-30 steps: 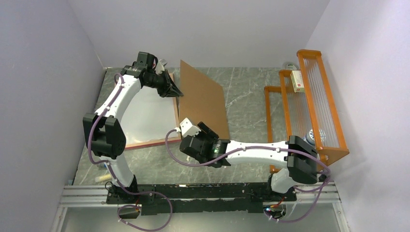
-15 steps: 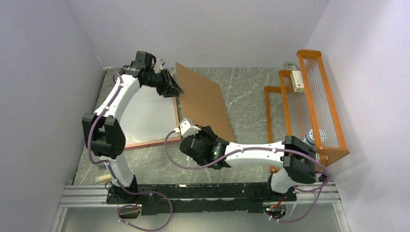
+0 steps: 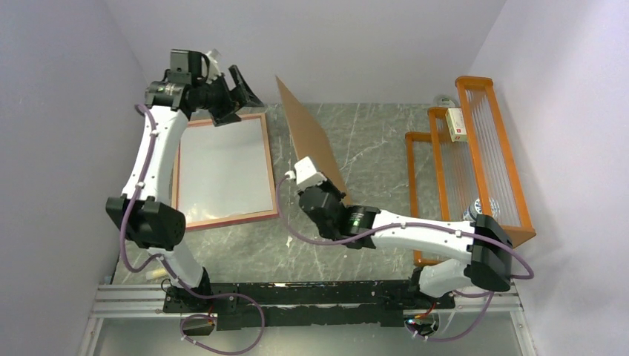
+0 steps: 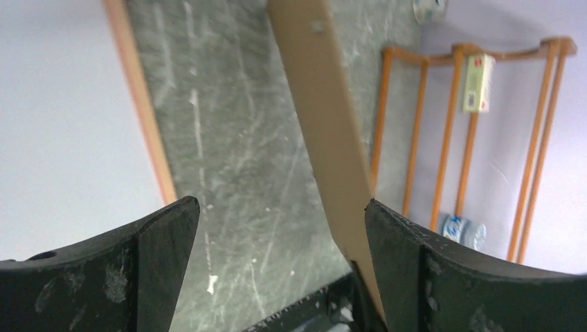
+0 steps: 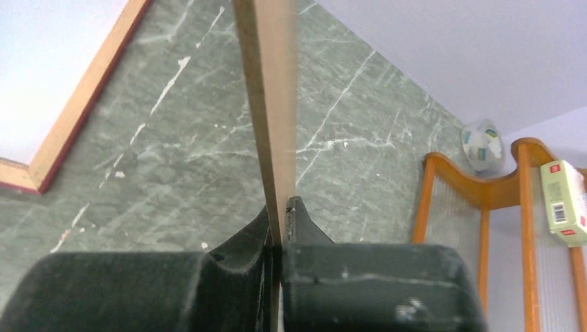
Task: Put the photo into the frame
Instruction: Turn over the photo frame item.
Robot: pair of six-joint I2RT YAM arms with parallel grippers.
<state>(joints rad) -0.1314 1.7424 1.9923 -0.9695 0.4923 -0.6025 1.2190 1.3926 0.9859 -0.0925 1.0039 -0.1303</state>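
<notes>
while right gripper (image 5: 280, 209) pinches one backing board (image 5: 272, 90), left gripper (image 4: 280, 207) gapes; one frame (image 3: 271, 170).

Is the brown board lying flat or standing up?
Standing up, tilted. From above the board shows as a narrow sliver, and the right gripper, shut on its near edge, sees it edge-on.

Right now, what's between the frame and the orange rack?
The brown backing board, tilted up on edge and pinched by the right gripper, with bare tabletop on either side. The top view shows it best.
</notes>
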